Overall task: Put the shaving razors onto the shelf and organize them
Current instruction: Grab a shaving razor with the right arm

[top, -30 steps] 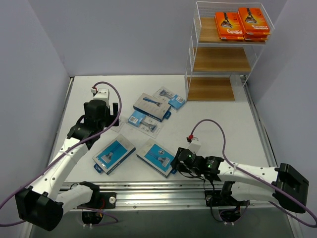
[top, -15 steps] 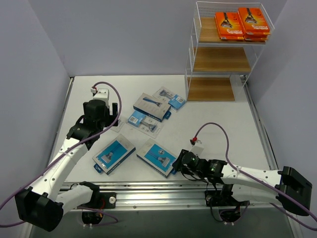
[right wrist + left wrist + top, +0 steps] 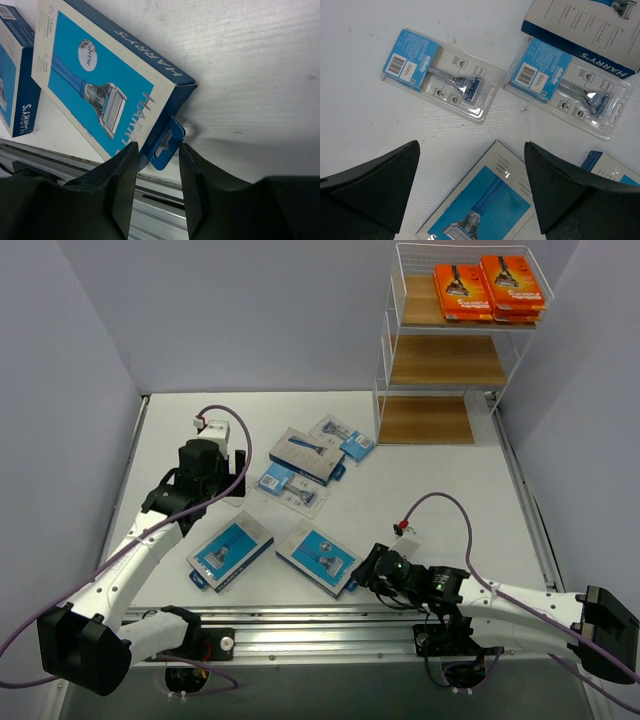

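Observation:
The shelf stands at the back right with two orange razor boxes on its top tier. Several razors lie on the table: a grey-blue box, blister packs and two blue boxes. My right gripper is part open at the hang tab of the near blue box, which lies flat by the front edge. My left gripper hangs open above the other blue box, below two blister packs.
The metal rail runs along the table's front edge right beside the near blue box. The shelf's middle tier and bottom tier are bare wood. Grey walls close in the left, right and back.
My right gripper's jaws narrowed at the hang tab and that arm shifted slightly. The left gripper shifted slightly right. No razor pack moved.

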`<state>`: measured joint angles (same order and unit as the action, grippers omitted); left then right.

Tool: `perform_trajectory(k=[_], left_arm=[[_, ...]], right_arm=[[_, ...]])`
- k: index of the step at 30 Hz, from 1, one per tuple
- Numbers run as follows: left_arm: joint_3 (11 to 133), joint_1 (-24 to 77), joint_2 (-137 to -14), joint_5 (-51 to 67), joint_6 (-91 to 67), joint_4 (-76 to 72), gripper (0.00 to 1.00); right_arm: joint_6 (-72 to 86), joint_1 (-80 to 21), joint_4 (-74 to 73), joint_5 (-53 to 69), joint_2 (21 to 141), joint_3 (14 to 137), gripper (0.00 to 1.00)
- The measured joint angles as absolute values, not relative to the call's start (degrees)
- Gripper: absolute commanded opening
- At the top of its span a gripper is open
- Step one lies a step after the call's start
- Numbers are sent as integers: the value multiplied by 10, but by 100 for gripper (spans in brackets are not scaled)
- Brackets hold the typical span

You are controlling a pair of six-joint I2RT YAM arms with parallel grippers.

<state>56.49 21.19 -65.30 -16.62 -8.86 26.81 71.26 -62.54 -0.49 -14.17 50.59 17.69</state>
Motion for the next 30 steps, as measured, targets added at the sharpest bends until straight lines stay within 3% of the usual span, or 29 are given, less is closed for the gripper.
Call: perform_trajectory(k=[16,30], left_arm=[[566,209,-623,-136,-100,268,95],[566,209,-621,-106,-105,268,94]], right_arm=[[769,-627,47,-139,516,120,29],[804,-628,166,-143,600,114,25]])
